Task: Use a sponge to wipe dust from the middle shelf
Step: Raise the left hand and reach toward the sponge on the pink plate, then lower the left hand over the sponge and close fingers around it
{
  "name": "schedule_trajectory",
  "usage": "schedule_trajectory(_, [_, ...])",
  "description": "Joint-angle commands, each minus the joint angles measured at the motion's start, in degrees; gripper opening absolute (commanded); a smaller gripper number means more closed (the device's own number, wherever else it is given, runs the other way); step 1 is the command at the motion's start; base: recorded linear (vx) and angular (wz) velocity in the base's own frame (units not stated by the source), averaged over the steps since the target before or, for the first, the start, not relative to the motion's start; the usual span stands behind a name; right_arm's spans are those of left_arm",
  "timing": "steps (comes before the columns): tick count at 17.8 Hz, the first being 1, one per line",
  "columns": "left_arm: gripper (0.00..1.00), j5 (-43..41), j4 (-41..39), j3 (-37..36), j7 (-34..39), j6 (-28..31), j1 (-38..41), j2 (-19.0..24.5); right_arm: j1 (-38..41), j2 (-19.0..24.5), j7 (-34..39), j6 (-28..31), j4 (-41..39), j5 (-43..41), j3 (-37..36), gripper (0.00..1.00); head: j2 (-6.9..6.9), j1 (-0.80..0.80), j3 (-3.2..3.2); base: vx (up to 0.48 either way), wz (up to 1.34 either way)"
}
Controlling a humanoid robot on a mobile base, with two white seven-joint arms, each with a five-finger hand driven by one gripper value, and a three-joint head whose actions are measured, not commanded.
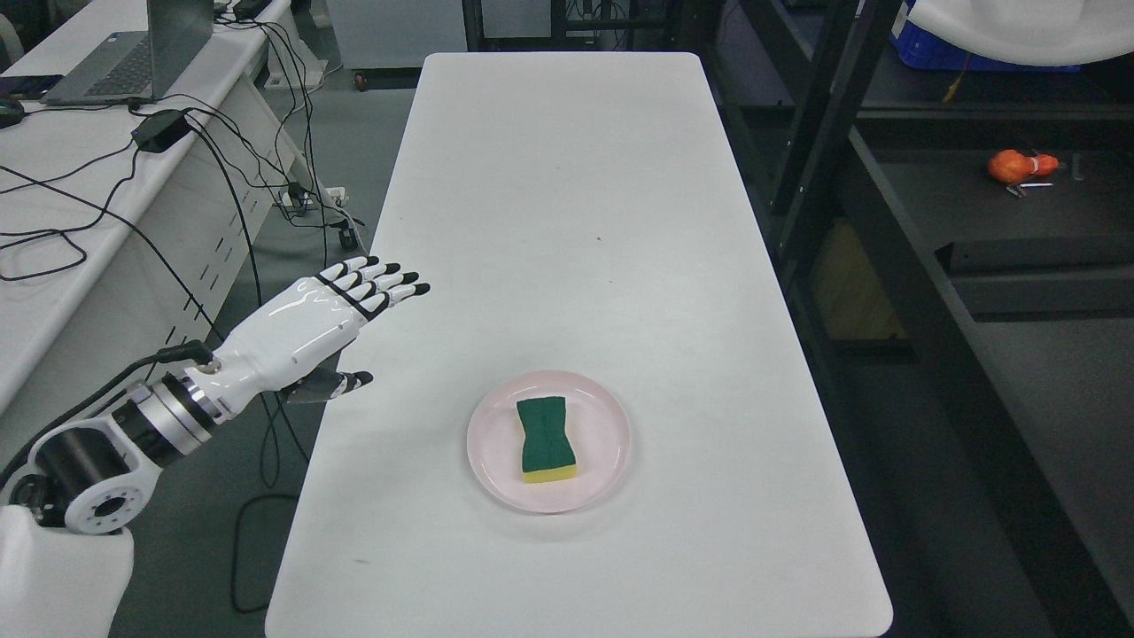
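A green-topped sponge with a yellow underside lies on a pale pink plate near the front of the white table. My left hand hovers over the table's left edge, up and to the left of the plate, with its fingers stretched out straight and holding nothing. It is well apart from the sponge. A dark metal shelf unit stands to the right of the table. My right arm does not show.
An orange object lies on the dark shelf at the right, with a blue crate above it. A desk with a laptop, cables and a power brick stands to the left.
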Motion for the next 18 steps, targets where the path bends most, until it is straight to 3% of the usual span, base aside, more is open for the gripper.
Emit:
schedule_trajectory(1, [0.93,-4.7,-5.3,-13.4,0.0,0.0,-1.1,3.3,0.0,-1.0,0.0,4.2,-1.0,0.0,0.0,1.00,0.00,0.00,0.00,0.021,0.00])
schedule_trajectory(10, [0.91,-6.1,-9.4,-17.2,-1.3,0.0,5.0,-0.9,0.0,-1.0,0.0,4.2,-1.0,0.0,0.0,1.00,0.00,0.00,0.00,0.003,0.00])
schedule_trajectory(15, [0.89,-6.1,-9.7,-8.3,-2.6,0.0,11.4,-0.5,0.0,-1.0,-0.1,4.2,-1.0,0.0,0.0,1.00,0.00,0.00,0.00,0.000,0.00])
schedule_trajectory(18, [0.89,-6.0,-10.1,-3.8,-2.6,0.0,11.3,-1.3,0.0,-1.0,0.0,4.2,-1.0,0.0,0.0,1.00,0.00,0.00,0.00,0.000,0.00])
